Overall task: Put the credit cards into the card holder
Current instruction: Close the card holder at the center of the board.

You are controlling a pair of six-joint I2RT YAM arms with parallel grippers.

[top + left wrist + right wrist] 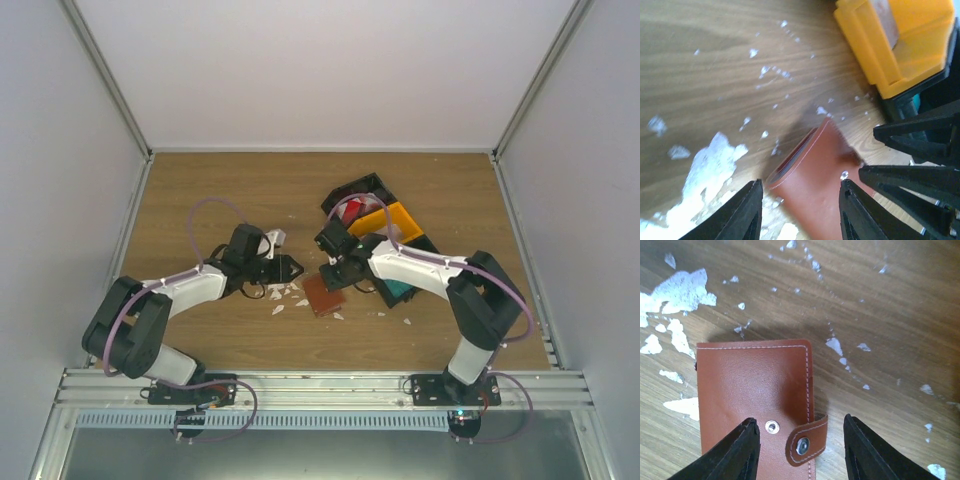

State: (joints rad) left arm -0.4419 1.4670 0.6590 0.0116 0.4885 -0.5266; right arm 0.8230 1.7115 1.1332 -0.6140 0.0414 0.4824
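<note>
The card holder (pixel 323 294) is a reddish-brown leather wallet lying folded shut on the wooden table. In the right wrist view the card holder (pixel 752 390) shows its snap tab (pixel 807 440) loose beside the bare stud. My right gripper (pixel 801 450) is open just above the tab end. My left gripper (pixel 800 205) is open over the card holder's (pixel 815 180) other end, where its edge gapes slightly. A red-and-white card (pixel 352 212) lies in the black bin. Something teal (pixel 400 291) shows under my right arm. The pinkish-white card is in the orange bin.
Black and orange bins (pixel 385 222) stand behind the card holder; the orange bin (pixel 900 45) is close to the right gripper. Small white scraps (pixel 285 296) litter the wood to the left of the card holder. Grey walls enclose the table.
</note>
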